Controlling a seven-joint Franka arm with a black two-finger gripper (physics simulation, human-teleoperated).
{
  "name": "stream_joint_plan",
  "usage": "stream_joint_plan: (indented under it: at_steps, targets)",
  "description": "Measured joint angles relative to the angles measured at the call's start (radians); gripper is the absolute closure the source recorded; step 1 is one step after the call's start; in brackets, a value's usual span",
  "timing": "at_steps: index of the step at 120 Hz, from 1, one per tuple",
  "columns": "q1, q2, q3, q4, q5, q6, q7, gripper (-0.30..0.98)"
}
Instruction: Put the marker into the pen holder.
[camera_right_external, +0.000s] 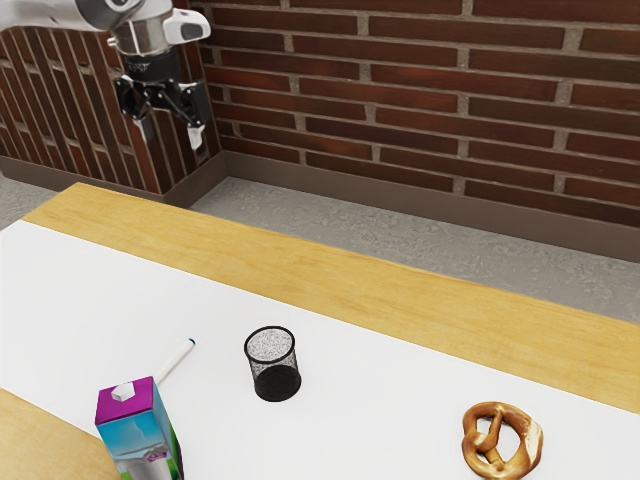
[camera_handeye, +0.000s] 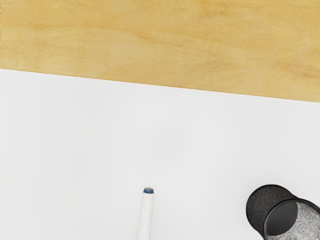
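Observation:
High above the table, at the exterior view's upper left, my gripper (camera_right_external: 170, 135) stands open with its two fingers apart and nothing between them. A white marker (camera_right_external: 176, 361) with a dark blue end lies on the white sheet, partly hidden behind the carton. The black mesh pen holder (camera_right_external: 273, 364) stands upright beside it, toward the exterior view's right, with no object visible inside. In the wrist view the marker (camera_handeye: 146, 215) shows its blue-tipped end, and the pen holder (camera_handeye: 271, 210) is partly cut off by the picture's edge.
A purple-topped blue carton (camera_right_external: 138, 430) stands close to the marker at the exterior view's lower left. A pretzel (camera_right_external: 502, 440) lies at the exterior view's lower right. The white sheet (camera_right_external: 400, 400) covers part of the wooden table (camera_right_external: 420, 290); brick walls rise behind.

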Motion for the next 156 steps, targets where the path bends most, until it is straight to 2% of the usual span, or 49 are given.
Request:
stream_joint_plan:
  at_steps: [36,42,62,78,102,123,156]
  targets:
    - [0.000,0.000,-0.001,-0.004,-0.001,0.007,-0.004,0.00]
    - [-0.002,-0.012,-0.001,-0.058,0.001,0.031,-0.004,0.00]
    - [-0.004,-0.087,-0.009,-0.397,0.013,0.198,-0.005,0.00]
    - [-0.005,-0.069,-0.010,-0.576,0.019,0.350,-0.006,0.00]
    - [-0.005,-0.049,-0.009,-0.731,0.023,0.522,-0.007,0.00]
    - [-0.004,-0.094,-0.009,-0.923,0.033,0.708,0.020,0.00]
    - [-0.003,0.005,-0.005,-0.973,0.043,0.897,0.067,0.00]
